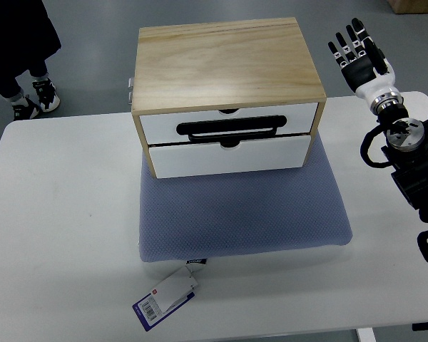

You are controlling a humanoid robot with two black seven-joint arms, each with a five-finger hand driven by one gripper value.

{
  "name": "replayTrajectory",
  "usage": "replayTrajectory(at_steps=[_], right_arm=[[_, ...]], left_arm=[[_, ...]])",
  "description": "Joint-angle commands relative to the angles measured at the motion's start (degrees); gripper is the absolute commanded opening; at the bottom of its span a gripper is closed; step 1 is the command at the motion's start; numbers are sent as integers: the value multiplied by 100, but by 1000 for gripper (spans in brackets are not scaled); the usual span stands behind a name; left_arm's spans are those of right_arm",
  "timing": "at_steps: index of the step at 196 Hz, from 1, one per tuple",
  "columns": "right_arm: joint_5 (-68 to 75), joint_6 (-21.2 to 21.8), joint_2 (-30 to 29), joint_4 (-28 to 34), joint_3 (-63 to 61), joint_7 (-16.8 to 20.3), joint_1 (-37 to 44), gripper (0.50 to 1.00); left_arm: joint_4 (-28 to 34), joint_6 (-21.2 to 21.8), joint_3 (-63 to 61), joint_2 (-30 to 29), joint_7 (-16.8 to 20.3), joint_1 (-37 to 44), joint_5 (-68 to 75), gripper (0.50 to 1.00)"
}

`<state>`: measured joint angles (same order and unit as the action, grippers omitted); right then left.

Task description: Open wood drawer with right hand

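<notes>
Right hand (358, 51) beside wood drawer (228, 127)

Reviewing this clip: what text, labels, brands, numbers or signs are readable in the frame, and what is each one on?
Nothing can be read.
Hang tag by the blue mat's front edge: barcode and print, too small to read.
Dark label on the mat's front edge: too small to read.
Wood drawer box, white table, right hand: no visible text.
</notes>
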<state>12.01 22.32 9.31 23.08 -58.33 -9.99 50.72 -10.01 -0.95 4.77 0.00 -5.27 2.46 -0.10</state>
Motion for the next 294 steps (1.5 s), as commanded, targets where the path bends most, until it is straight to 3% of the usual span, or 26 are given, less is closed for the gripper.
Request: replayTrajectory(at_steps=[1,65,68,86,87,98,108,109,128,147,157,158,160,177,178,192,213,246,294], right_arm=[[-146,1,89,109,331,6,184,946],[-1632,238,854,249,2062,357,1572,946],[-2105,387,1073,416,2527,454,1950,946],[-2467,466,1232,618,2862,550,2197,946],[-2945,562,1406,949,3262,664,2501,946],[-3415,668,1618,1373,3661,779,2829,946],[-3416,668,1618,1374,3662,779,2829,946],[-3790,799,1818,1844,3992,909,3151,946],[-4215,1081,2040,2604,4698,1139,3769,946],[-4435,1268,2066,3254,5708,1324,4569,946],[-4435,1268,2066,3255,5709,1324,4570,946],[-4462,1268,2058,3647,6223,1376,5066,946],[-4462,1268,2058,3746,6350,1385,5175,946],[-4462,1268,2023,4064,6676,1421,5528,946],[-4453,1268,1962,4447,6963,1455,5910,946],[-4418,1268,1838,4898,7177,1500,6274,946],[-4251,1268,1557,5215,7353,1561,6556,946],[-3804,1268,1232,5224,7476,1588,6521,944],[-3003,1268,1275,5259,7467,1588,6222,944]], left_arm=[[-19,-10,-2,0,0,0,1,1000],[-27,-72,-11,0,0,0,1,1000],[-36,-72,-20,0,0,0,10,1000],[-45,-80,-20,0,0,0,10,1000],[-45,-80,-20,0,0,0,19,1000],[-45,-80,-29,0,0,0,19,1000],[-45,-80,-29,0,0,0,19,1000],[-45,-80,-29,0,0,0,19,1000],[-45,-80,-29,0,0,-9,28,1000],[-45,-80,-29,0,0,-9,28,1000],[-45,-80,-29,0,0,-9,28,1000],[-45,-80,-29,0,0,-9,28,1000],[-45,-80,-29,0,0,-9,28,1000],[-45,-80,-29,0,0,-9,28,1000],[-54,-89,-37,0,0,-9,28,1000],[-63,-89,-37,0,0,-18,28,1000],[-98,-89,-29,0,0,-18,28,1000],[-124,-89,-20,0,0,-18,19,1000],[-115,-80,-11,0,0,-18,10,1000]])
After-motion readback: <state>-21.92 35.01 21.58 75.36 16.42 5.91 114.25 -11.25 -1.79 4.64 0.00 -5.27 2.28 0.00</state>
